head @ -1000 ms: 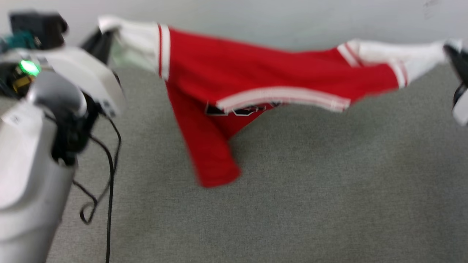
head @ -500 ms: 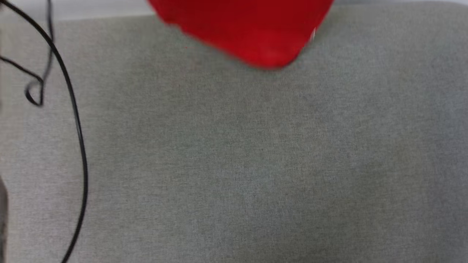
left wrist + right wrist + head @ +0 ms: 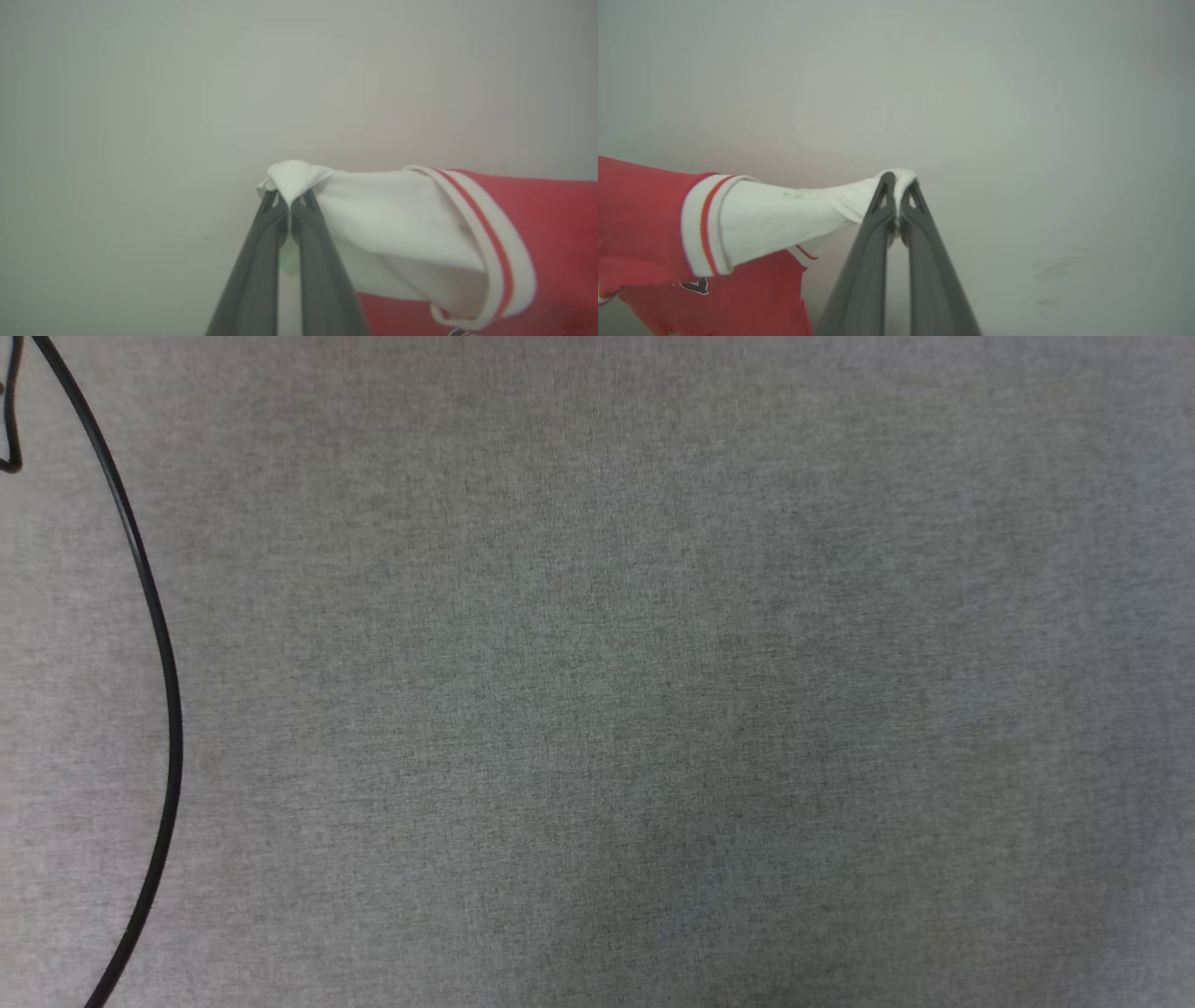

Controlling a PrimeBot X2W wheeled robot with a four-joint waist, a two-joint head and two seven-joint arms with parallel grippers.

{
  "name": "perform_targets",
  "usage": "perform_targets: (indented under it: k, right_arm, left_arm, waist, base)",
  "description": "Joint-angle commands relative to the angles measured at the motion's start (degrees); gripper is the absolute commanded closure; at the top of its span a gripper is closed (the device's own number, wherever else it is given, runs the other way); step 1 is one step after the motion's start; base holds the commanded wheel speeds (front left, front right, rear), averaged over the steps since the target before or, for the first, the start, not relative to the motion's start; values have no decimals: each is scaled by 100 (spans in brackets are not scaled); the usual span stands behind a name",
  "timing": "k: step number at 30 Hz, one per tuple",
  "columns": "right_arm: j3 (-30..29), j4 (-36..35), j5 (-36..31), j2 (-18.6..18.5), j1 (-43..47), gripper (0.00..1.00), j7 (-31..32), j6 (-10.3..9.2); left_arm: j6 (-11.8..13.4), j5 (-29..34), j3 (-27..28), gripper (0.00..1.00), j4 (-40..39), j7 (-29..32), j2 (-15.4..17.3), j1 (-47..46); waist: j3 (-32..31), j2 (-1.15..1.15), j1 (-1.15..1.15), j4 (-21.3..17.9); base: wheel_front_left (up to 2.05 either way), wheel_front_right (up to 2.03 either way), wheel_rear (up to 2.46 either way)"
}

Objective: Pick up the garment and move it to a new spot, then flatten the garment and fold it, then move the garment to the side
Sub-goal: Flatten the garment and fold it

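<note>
Wrist views: the left gripper (image 3: 289,205) and right gripper (image 3: 899,186) each clamp tight on white sleeve ends of the garment (image 3: 551,224); lower them evenly, holding it taut.

The garment (image 3: 551,224), red with white sleeves and red-and-white striped trim, hangs stretched; each sleeve tip is bunched at frame centre.
</note>
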Motion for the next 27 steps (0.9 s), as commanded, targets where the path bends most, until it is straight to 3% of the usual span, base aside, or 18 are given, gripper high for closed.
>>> perform_targets:
  k: [1,6,11,18,27]
  right_arm:
    - [106,169,61,31,-116,100,-111,-7]
    - [462,523,426,34,-40,100,-328,-8]
    - [857,663,958,-42,616,100,-694,-8]
    - [1249,546,1524,-259,1953,100,-1091,-8]
    - [1383,-108,1990,-493,4438,100,-1478,-8]
  left_arm:
    - [-52,-66,33,100,172,-56,-16,-55]
    - [-272,-260,59,100,666,-83,-77,162]
    - [-475,-492,142,100,1051,-266,-126,732]
    - [-678,-652,107,100,1304,-544,-262,1912]
    - [-798,-909,115,100,1082,-1086,-430,3990]
  waist:
    - [195,0,-1,11]
    - [391,0,-1,32]
    - [271,0,-1,37]
    - [-136,0,-1,108]
    - [-995,0,-1,155]
  base:
    - [0,0,0]
    - [0,0,0]
    - [0,0,0]
    - [0,0,0]
    - [0,0,0]
